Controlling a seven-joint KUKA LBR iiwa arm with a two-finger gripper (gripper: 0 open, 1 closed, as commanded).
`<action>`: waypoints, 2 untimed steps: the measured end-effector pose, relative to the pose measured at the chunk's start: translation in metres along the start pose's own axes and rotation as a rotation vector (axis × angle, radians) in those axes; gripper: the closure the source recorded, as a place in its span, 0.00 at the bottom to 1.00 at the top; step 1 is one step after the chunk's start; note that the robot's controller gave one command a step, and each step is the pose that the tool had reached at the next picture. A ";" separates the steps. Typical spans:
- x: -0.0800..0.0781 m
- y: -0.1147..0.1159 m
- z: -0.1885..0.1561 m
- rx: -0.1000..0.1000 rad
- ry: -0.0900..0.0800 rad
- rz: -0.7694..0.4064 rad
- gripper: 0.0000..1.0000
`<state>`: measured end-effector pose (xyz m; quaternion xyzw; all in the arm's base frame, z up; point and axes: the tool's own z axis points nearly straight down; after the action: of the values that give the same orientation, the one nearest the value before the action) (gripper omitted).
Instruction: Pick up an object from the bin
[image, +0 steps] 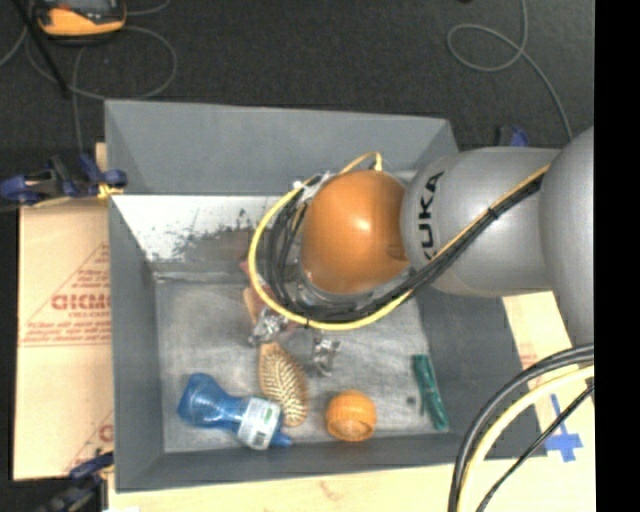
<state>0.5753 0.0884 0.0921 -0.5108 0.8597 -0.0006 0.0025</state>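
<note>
1. Camera view from above: the arm's jaws hang low in the middle of the grey bin (190, 320), spread apart and gripping nothing
2. A tan oval hairbrush (283, 385) lies just below them, its upper end between the two tips; an orange ball (351, 415) and a blue bottle (222, 408) flank it along the near wall
3. On this evidence nothing is lifted yet: closing on a thing and raising it clear both remain

The grey bin (200, 330) held a blue bottle (208, 404) with a pale label, a tan brush (284, 385), an orange ball (351, 416) and a dark green stick (431, 393).
</note>
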 end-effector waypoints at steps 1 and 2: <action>0.001 -0.013 0.017 0.001 -0.006 -0.612 1.00; 0.001 -0.013 0.017 0.001 -0.006 -0.612 1.00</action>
<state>0.5863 0.0812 0.0747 -0.7461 0.6658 -0.0001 0.0051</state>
